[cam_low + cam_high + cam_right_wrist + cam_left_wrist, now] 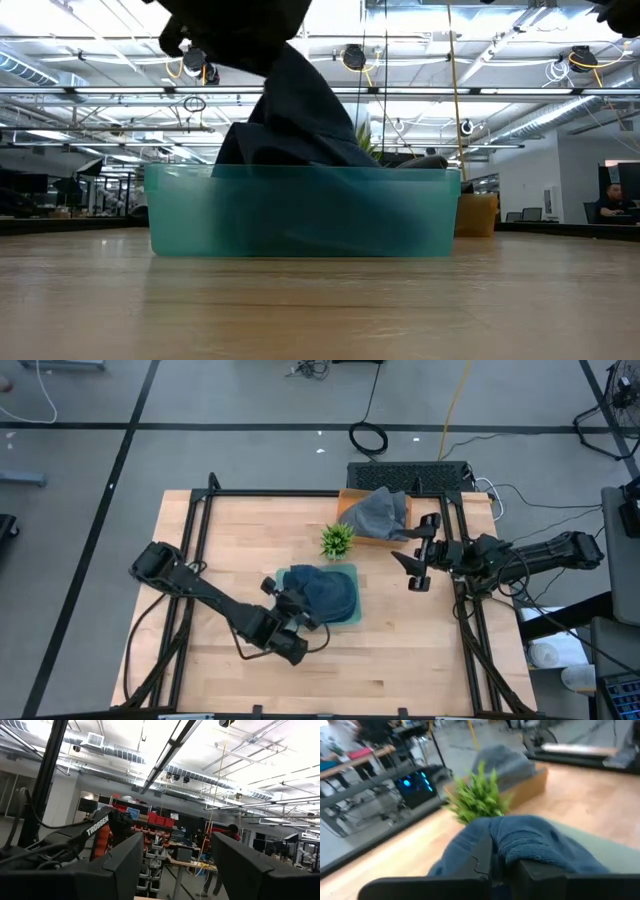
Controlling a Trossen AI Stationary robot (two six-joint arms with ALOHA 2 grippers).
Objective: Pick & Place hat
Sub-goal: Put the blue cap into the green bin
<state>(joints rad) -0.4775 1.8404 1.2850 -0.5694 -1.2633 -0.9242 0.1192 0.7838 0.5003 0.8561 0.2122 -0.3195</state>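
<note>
A blue hat lies mostly inside a teal bin at the table's middle. In the low view the blue hat rises in a peak above the teal bin's wall. My left gripper is shut on the hat at the bin's near-left side. My right gripper stands open at the table's right, raised and holding nothing. A grey hat rests on a wooden box at the far edge. My left gripper pinches a bunched fold of the blue hat between its two fingers, at the hat's near-left side. The fingers come slanting slightly down from the table's near left. The held part is drawn up in a peak while the hat's lower part sits in the bin.
A small green plant stands just beyond the bin, between it and the wooden box. Bare wood table lies to the near side and left. A black frame runs along the table's edges, and cables lie on the floor beyond the far edge.
</note>
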